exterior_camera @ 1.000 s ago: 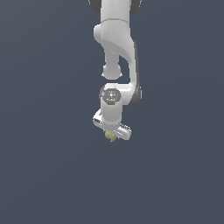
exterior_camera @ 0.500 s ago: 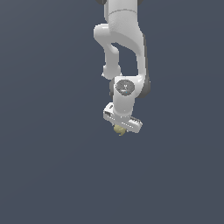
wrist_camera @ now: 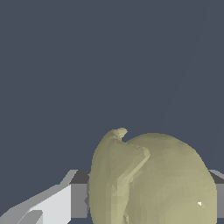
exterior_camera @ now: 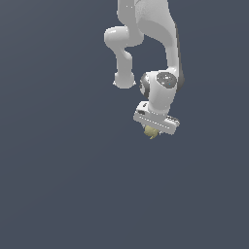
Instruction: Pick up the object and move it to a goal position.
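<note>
The object (exterior_camera: pixel 151 132) is a small pale yellow-olive lump with a notched shape. It hangs just under my white gripper (exterior_camera: pixel 152 130) in the exterior view, well above the bottom of the picture. My gripper is shut on it. In the wrist view the object (wrist_camera: pixel 153 179) fills the space between the fingers (wrist_camera: pixel 52 203), and a pointed nub sticks out from its edge. The fingertips show on either side of it.
The white arm (exterior_camera: pixel 146 34) reaches down from the top of the exterior view. Around it there is only a plain dark blue-grey background (exterior_camera: pixel 58 185). No goal marker shows.
The arm has moved toward the exterior view's right and slightly up with the object in the gripper. The wrist has tilted more.
</note>
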Tool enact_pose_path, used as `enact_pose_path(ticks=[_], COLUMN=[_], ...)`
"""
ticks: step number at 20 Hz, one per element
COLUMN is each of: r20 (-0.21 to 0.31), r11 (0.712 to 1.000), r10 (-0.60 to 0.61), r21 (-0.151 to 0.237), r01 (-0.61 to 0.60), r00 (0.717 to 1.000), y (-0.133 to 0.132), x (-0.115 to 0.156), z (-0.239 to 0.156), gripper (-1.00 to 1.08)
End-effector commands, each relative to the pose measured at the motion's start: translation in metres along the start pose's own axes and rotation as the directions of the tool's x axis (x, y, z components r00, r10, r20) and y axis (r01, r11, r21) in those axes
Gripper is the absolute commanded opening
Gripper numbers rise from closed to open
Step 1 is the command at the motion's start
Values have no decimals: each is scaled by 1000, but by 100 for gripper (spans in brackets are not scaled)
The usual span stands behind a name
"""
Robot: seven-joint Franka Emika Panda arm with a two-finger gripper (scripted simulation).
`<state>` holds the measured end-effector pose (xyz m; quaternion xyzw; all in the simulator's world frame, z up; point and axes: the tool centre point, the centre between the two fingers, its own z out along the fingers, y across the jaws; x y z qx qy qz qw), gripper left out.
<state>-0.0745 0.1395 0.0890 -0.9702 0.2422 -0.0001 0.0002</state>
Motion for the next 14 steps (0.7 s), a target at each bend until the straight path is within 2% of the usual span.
enact_pose_path(ticks=[1,7,14], r20=[0,0,0], r11=[1000,1000,1000], r10=[1,1,2], r21=[-1,-1,-1], r01=[-1,-1,-2], r00=[1000,1000,1000], y=[-12,-34,-43], x=[-20,-51,-62], z=[-7,-18,-23], gripper=[-100,-100,-100])
